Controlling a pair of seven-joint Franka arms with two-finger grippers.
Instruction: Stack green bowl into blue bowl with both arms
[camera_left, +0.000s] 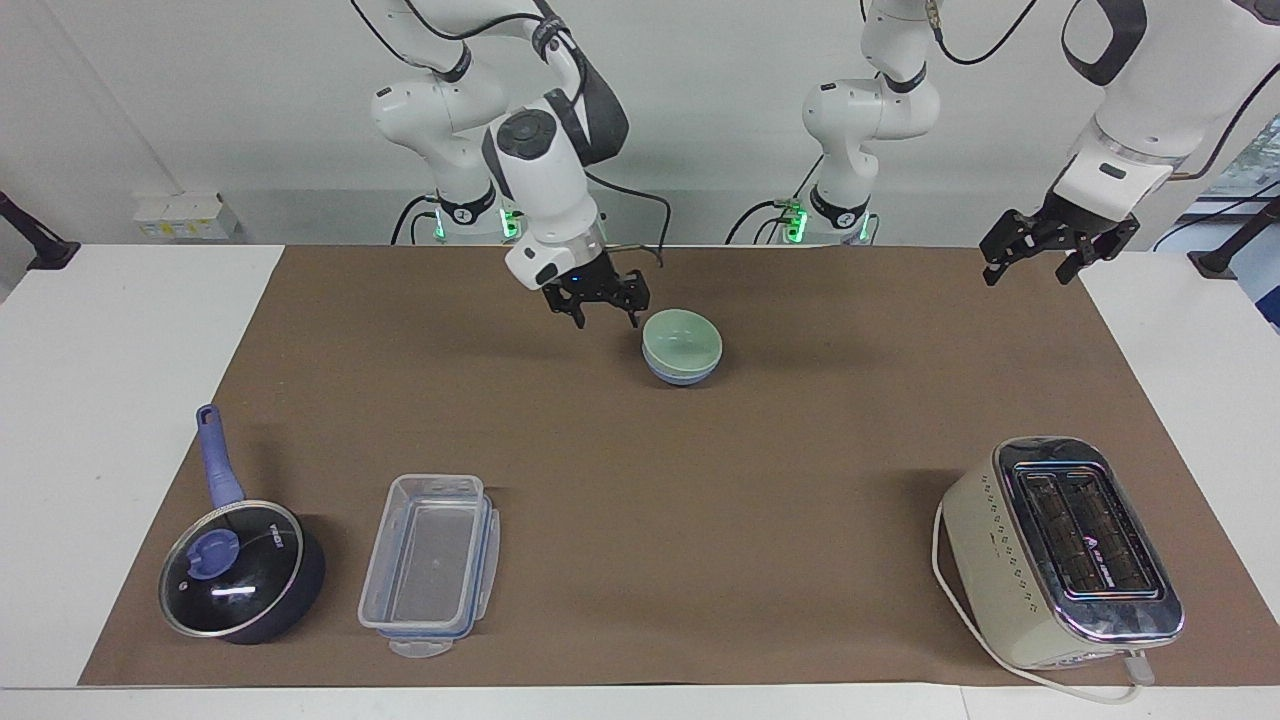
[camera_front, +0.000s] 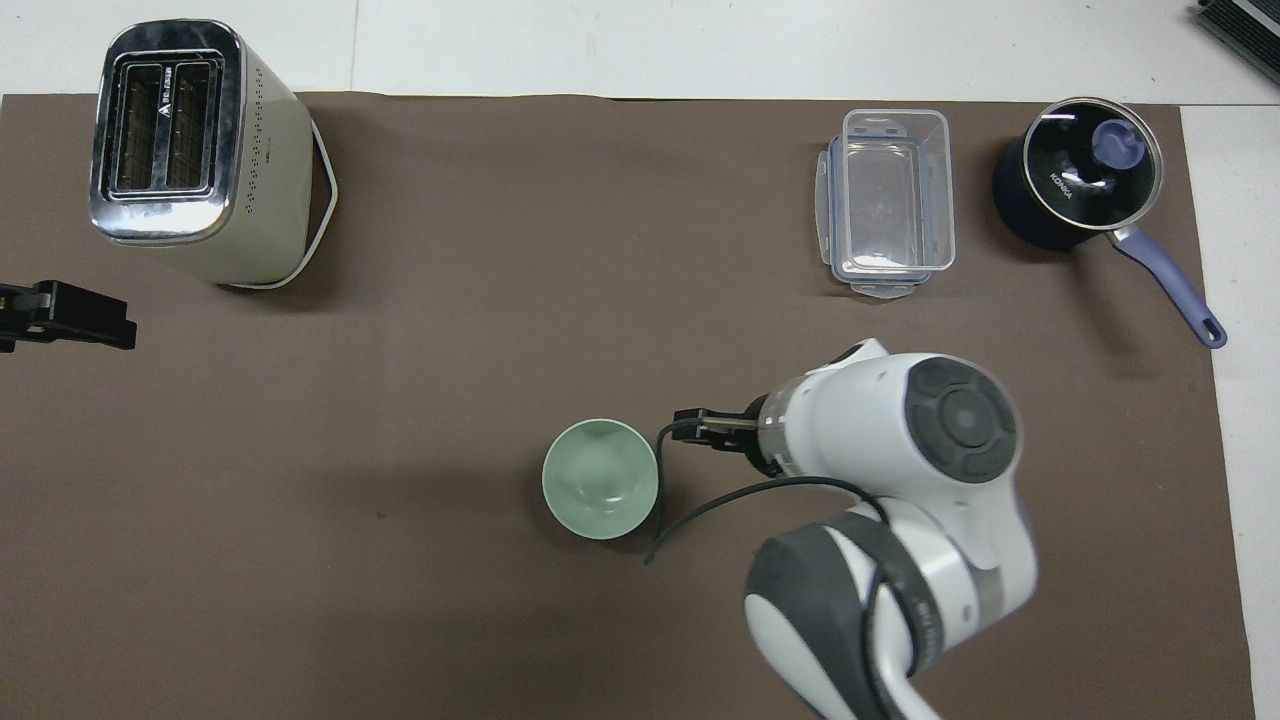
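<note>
The green bowl (camera_left: 682, 340) sits nested inside the blue bowl (camera_left: 680, 377) on the brown mat, in the part of the table nearer the robots. In the overhead view the green bowl (camera_front: 600, 478) hides the blue bowl. My right gripper (camera_left: 607, 320) is open and empty, raised over the mat just beside the bowls toward the right arm's end; it also shows in the overhead view (camera_front: 692, 432). My left gripper (camera_left: 1035, 262) is open and empty, and waits in the air over the mat's edge at the left arm's end.
A cream toaster (camera_left: 1060, 550) stands farther from the robots at the left arm's end. A clear plastic container (camera_left: 430, 560) and a dark lidded pot with a blue handle (camera_left: 240, 570) stand farther from the robots at the right arm's end.
</note>
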